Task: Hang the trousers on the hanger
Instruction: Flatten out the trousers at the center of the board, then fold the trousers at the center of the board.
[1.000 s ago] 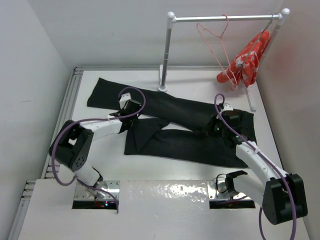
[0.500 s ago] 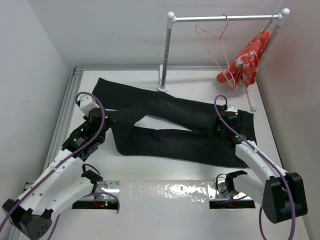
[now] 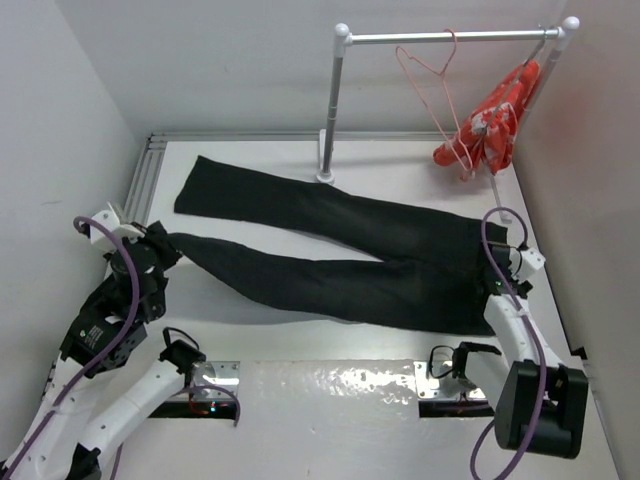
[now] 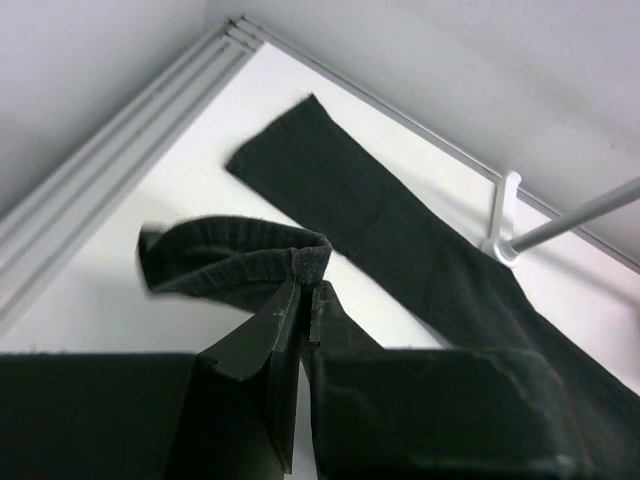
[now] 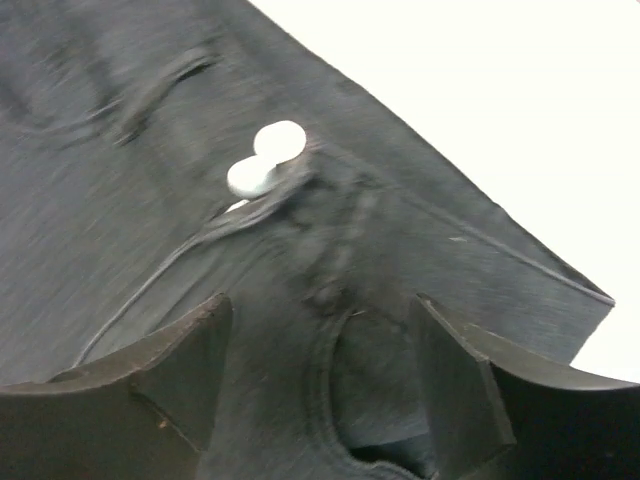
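The trousers (image 3: 330, 250) are laid across the middle of the bench (image 3: 400, 175). They are black, with the waist at the right of the frame and both legs running to the left. The far leg lies flat, its hem toward the upper left. The near leg is stretched out nearly straight toward the left edge. In the left wrist view its hem (image 4: 240, 250) is seen curled and raised off the bench, pinched between the left jaws, which are pressed together on the cloth. In the right wrist view two pale round buttons (image 5: 265, 160) are seen on the waist, and the right jaws are spread, one on each side of a seamed patch of the fabric; whether the cloth is touched cannot be told.

The pale-pink hanger (image 3: 430, 90) is hung from the rail (image 3: 450, 37) at the upper right, beside an orange-red bundle (image 3: 490, 125).

Half a second earlier the near leg was folded back on itself near the middle left. Since then it has been drawn out long, the left jaws have been carried to the left edge, and the right jaws have been shifted to the right end of the waist.
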